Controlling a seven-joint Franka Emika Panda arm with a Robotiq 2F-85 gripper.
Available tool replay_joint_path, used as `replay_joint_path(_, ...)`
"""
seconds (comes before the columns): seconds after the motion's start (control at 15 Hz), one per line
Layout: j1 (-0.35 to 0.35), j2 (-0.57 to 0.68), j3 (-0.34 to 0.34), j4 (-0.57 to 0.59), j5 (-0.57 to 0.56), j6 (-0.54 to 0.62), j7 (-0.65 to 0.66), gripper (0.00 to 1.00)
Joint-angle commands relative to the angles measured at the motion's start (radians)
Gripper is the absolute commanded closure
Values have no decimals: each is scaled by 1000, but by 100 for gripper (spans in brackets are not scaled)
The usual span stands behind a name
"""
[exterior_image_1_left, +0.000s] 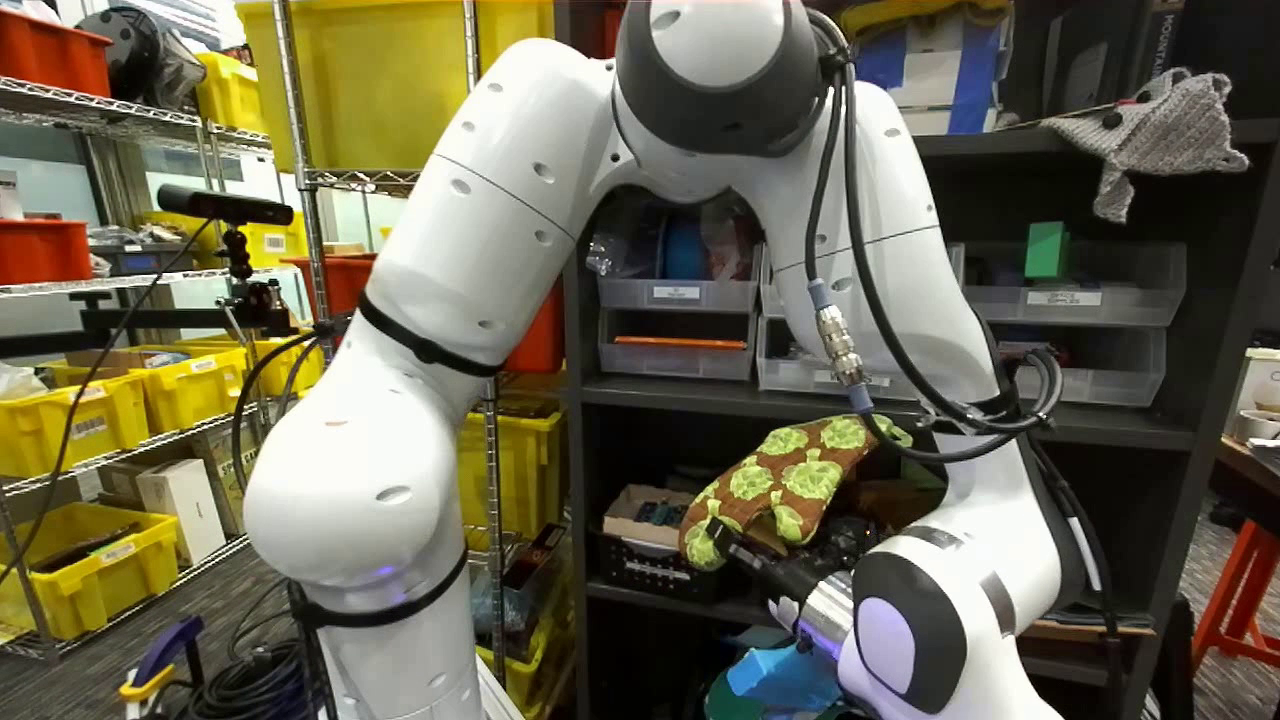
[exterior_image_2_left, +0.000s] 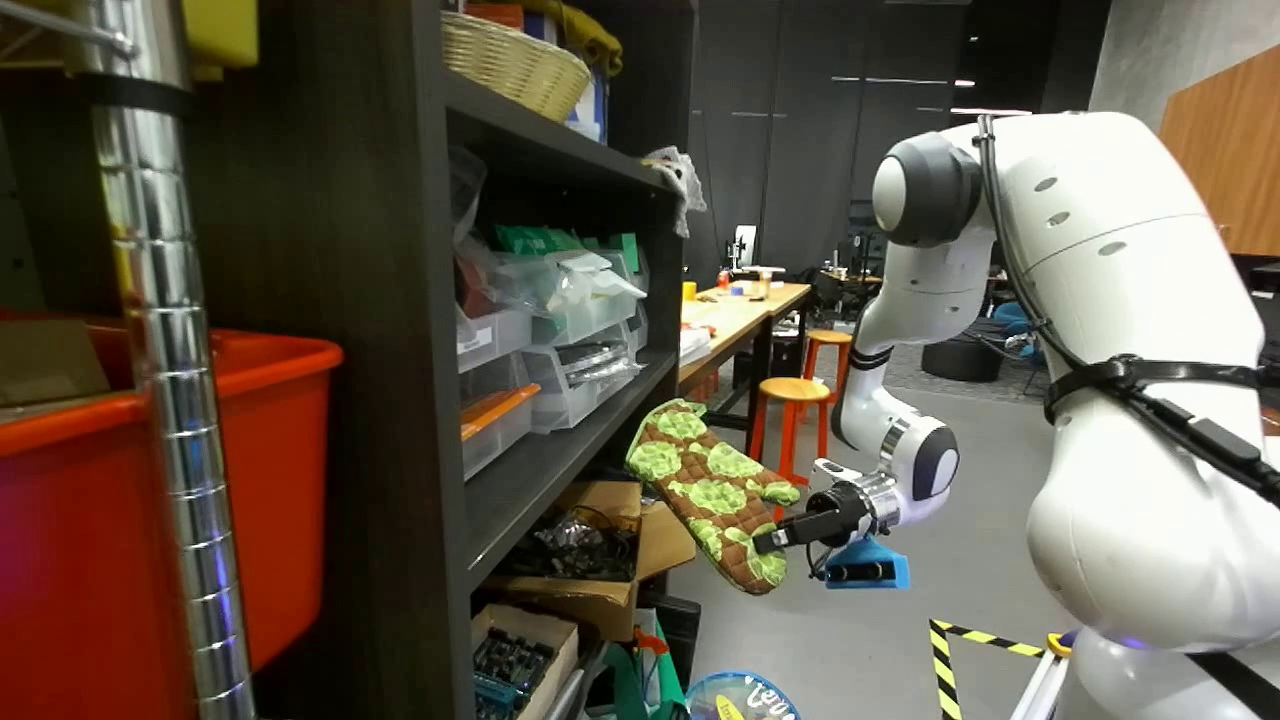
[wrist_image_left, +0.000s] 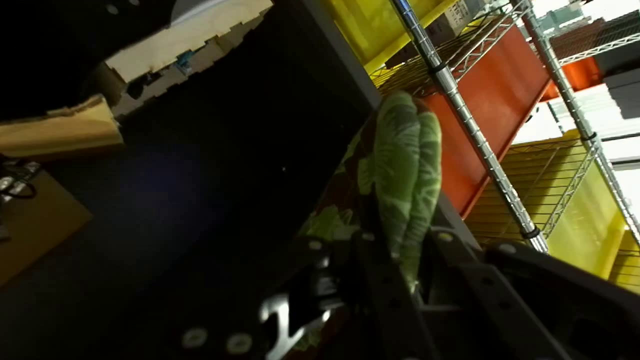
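Note:
A quilted oven mitt (exterior_image_1_left: 757, 482), brown with green leafy patches, hangs in the air before the dark shelf unit. In both exterior views my gripper (exterior_image_2_left: 768, 541) reaches its lower edge, and its black fingers are shut on the fabric. The wrist view shows a folded green part of the mitt (wrist_image_left: 400, 160) pinched between the fingers and standing out past them. The mitt slants, with its far end raised towards the shelf in an exterior view. Much of it is dark or hidden behind the gripper in the wrist view.
The dark shelf (exterior_image_1_left: 690, 393) holds see-through bins (exterior_image_1_left: 675, 295), and a crocheted grey thing (exterior_image_1_left: 1150, 135) hangs off its upper board. Open cardboard boxes (exterior_image_2_left: 660, 548) sit low on it. A metal rack post (exterior_image_2_left: 180, 400) and an orange-red bin (exterior_image_2_left: 270, 480) stand beside it.

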Motion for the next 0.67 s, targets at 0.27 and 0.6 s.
replay_joint_path(0.27, 1, -88, -47, -65, 4, -33, 301, 96)
replay_joint_path(0.6, 1, -213, -101, -173, 14, -52, 495, 96)
